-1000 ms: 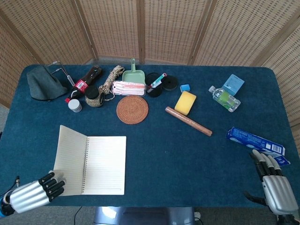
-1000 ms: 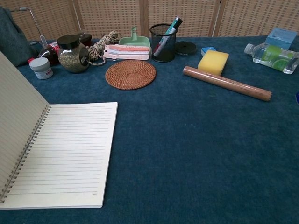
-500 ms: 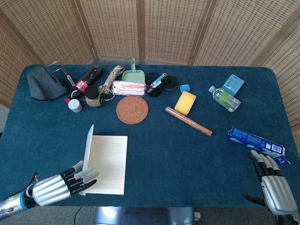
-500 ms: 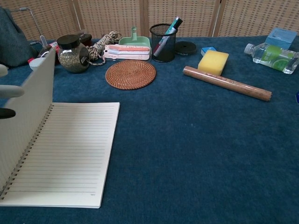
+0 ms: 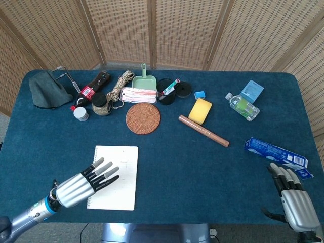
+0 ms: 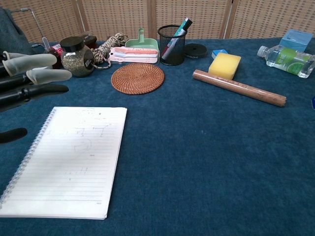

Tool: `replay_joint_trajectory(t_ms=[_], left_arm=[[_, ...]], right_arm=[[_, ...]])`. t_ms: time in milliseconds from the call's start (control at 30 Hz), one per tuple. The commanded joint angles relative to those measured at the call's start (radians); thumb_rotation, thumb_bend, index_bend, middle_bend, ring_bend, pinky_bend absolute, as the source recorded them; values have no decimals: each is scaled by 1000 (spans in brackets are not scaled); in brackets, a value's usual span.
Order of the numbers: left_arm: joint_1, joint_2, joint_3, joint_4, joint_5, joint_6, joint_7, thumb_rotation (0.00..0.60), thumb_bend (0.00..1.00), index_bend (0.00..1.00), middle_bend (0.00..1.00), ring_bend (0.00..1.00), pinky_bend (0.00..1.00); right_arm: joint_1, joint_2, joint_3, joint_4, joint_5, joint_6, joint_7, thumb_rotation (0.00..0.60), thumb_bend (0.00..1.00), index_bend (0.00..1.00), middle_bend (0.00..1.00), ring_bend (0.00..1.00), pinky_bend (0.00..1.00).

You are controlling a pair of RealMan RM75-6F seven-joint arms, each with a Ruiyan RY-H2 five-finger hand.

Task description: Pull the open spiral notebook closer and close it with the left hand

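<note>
The spiral notebook (image 5: 119, 172) (image 6: 74, 157) lies flat and closed on the blue table near the front left, its spiral along the left side and faint writing showing on the top sheet. My left hand (image 5: 83, 184) (image 6: 27, 78) hovers over the notebook's left part, fingers spread and extended, holding nothing. My right hand (image 5: 295, 202) hovers over the front right table edge, fingers straight and apart, empty.
A woven coaster (image 5: 143, 118), brown roll (image 5: 203, 130), yellow sponge (image 5: 200, 111) and pen cup (image 6: 171, 45) sit mid-table. Jars, rope, a dustpan and a grey cloth (image 5: 46, 89) line the back left. A water bottle (image 5: 243, 106) and blue box (image 5: 276, 152) lie right.
The raised left page went from tilted open, through upright, to flat over the right page. My left hand followed it rightward and now spreads above the notebook. The right hand stayed put.
</note>
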Motion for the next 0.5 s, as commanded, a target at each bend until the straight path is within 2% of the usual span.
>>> replay_joint_trajectory(t_ms=[33, 200, 367, 500], left_arm=[[52, 28, -14, -100, -100, -43, 2, 600, 302, 39, 0, 0, 141], [155, 96, -9, -261, -254, -48, -9, 600, 285, 26, 0, 0, 73], [246, 144, -2, -345, -351, -15, -47, 600, 269, 16, 0, 0, 11], [286, 160, -9, -370, -380, 14, -78, 600, 269, 8, 0, 0, 0]], right_arm=[[0, 2, 0, 1, 0, 2, 5, 600, 0, 0, 0, 0, 0], [-1, 4, 1, 1, -5, 7, 11, 600, 0, 0, 0, 0, 0], [-8, -14, 23, 12, -4, 47, -4, 600, 0, 0, 0, 0, 0], [-18, -37, 49, 33, 2, 92, -28, 600, 0, 0, 0, 0, 0]])
